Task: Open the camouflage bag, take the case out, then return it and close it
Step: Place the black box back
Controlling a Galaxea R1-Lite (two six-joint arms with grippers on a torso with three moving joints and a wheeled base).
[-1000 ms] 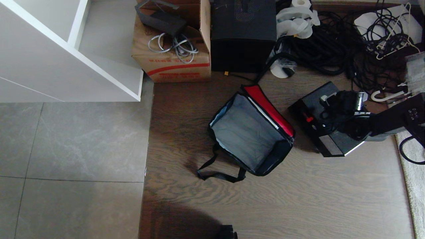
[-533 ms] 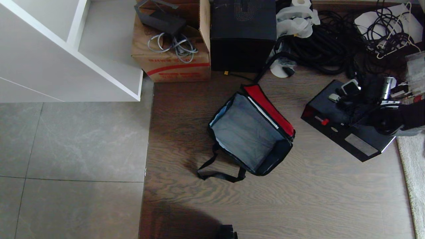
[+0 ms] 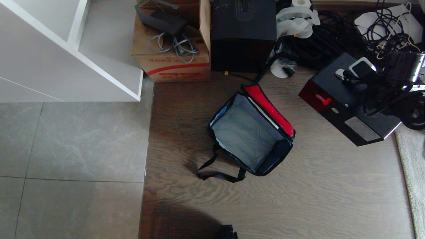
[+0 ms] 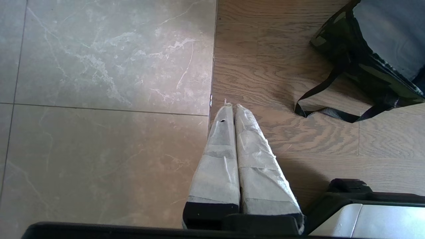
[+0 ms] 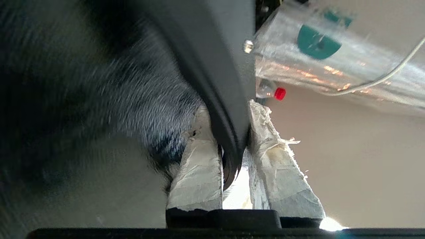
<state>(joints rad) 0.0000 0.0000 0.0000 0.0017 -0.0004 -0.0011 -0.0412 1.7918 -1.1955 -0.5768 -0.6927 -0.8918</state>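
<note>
The camouflage bag (image 3: 277,156) lies open on the wood floor, red lid (image 3: 270,111) folded back and its grey inside empty. The black case (image 3: 345,103), with a small red knob (image 3: 323,99), hangs tilted above the floor to the right of the bag. My right gripper (image 3: 357,78) is shut on its black bar handle (image 5: 225,109), the taped fingers (image 5: 199,166) pressing it from both sides. My left gripper (image 4: 231,108) is shut and empty over the seam between tile and wood, with the bag (image 4: 365,66) and its strap (image 4: 332,113) off to one side.
Behind the bag stand a cardboard box (image 3: 171,49) with cables and a large black cube box (image 3: 244,33). A heap of black cables (image 3: 332,39) fills the back right. White shelving (image 3: 66,49) is at the back left, a pale rug (image 3: 411,166) at the right edge.
My right gripper has carried the case up and away from the bag, towards the back right. The bag and the left gripper have not moved.
</note>
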